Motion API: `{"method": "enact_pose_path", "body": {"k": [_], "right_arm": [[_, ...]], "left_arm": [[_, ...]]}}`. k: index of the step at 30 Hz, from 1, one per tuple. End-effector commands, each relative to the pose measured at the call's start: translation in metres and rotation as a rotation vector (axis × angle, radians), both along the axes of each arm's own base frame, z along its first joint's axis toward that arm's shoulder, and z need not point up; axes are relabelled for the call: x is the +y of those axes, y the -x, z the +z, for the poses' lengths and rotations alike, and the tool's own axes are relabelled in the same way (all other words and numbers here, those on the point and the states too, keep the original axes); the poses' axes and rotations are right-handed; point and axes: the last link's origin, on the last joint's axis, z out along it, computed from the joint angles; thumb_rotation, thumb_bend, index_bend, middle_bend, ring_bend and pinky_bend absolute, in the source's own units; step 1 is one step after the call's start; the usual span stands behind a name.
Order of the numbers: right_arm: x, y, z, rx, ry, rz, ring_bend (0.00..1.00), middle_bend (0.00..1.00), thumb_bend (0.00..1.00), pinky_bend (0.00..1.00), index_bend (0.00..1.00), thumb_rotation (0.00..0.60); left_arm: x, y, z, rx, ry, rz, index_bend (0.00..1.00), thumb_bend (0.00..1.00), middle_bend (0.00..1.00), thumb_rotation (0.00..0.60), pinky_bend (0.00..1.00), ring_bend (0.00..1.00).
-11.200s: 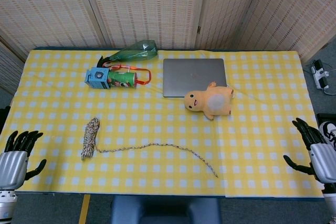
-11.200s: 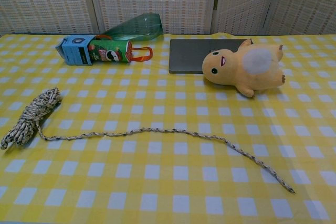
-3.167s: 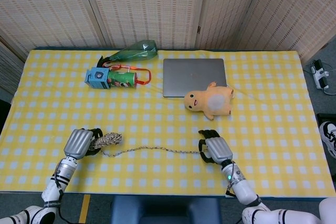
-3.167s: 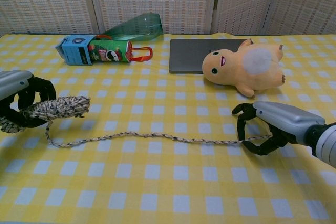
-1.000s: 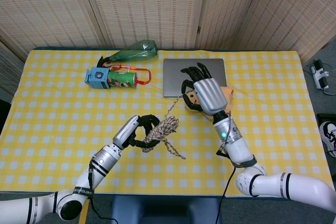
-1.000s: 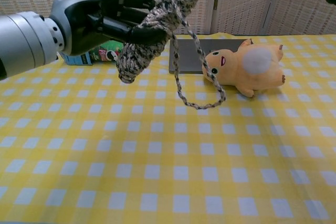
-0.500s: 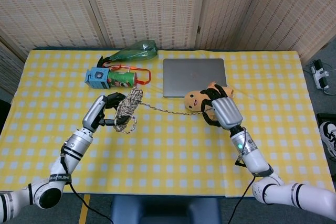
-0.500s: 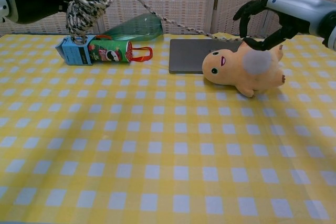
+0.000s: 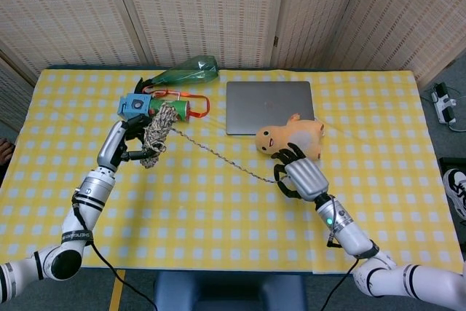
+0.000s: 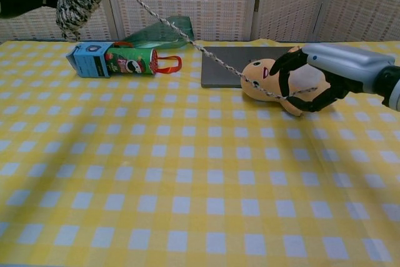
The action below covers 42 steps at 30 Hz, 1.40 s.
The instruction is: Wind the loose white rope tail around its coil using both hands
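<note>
My left robot hand (image 9: 125,138) grips the coil (image 9: 156,132) aloft near the can (image 9: 169,109). My right robot hand (image 9: 298,176) has dropped lower, pinching the tail (image 9: 226,159), now taut between them; another wrap should follow.

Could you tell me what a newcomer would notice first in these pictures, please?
The rope tail stretched taut above the yellow checked table, from the coil held up by the left hand at left to the right hand near the middle. Just behind that hand lies an orange plush toy.
</note>
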Motion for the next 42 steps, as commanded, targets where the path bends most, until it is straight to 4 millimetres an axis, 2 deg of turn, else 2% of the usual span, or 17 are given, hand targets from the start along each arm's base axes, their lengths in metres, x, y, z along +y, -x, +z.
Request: {"method": "enact_pose_path", "body": {"k": [1,4,7,12,17,23,29,35,42], "right_arm": [[0.009,0.002,-0.009,0.035,-0.038,0.025,0.14,0.24,0.57,0.04,0.68,0.6],[0.02,0.0,-0.016,0.069,-0.075,0.07,0.15,0.24,0.57,0.04,0.68,0.6],[0.032,-0.011,-0.018,0.065,-0.102,0.129,0.15,0.24,0.57,0.04,0.68,0.6],[0.049,-0.045,-0.016,0.032,-0.127,0.266,0.15,0.25,0.57,0.04,0.68,0.6],[0.054,-0.087,-0.004,-0.022,-0.107,0.382,0.15,0.25,0.57,0.04,0.68,0.6],[0.048,-0.137,0.018,-0.098,-0.026,0.475,0.15,0.24,0.57,0.04,0.68,0.6],[0.036,-0.173,0.037,-0.168,0.038,0.492,0.15,0.21,0.57,0.04,0.68,0.6],[0.027,-0.19,0.046,-0.197,0.075,0.476,0.15,0.2,0.57,0.04,0.68,0.6],[0.011,-0.195,0.057,-0.237,0.141,0.43,0.15,0.2,0.57,0.04,0.68,0.6]], "left_arm": [[0.006,0.003,0.004,0.049,-0.038,0.016,0.67,0.66,0.74,0.6,0.62,0.65],[0.009,0.005,0.004,0.096,-0.068,0.028,0.67,0.66,0.74,0.6,0.62,0.65],[0.009,0.005,0.003,0.129,-0.085,0.037,0.67,0.66,0.74,0.6,0.62,0.65],[0.008,0.002,-0.004,0.225,-0.119,0.027,0.67,0.66,0.74,0.6,0.63,0.65],[0.005,-0.005,-0.012,0.319,-0.16,0.005,0.67,0.66,0.74,0.6,0.63,0.65],[0.001,-0.014,-0.026,0.436,-0.194,-0.028,0.67,0.66,0.74,0.6,0.62,0.65],[-0.01,-0.022,-0.042,0.502,-0.212,-0.078,0.68,0.66,0.74,0.6,0.62,0.65],[-0.019,-0.029,-0.056,0.528,-0.212,-0.119,0.68,0.66,0.74,0.6,0.62,0.65],[-0.029,-0.032,-0.064,0.534,-0.206,-0.173,0.68,0.66,0.74,0.6,0.62,0.65]]}}
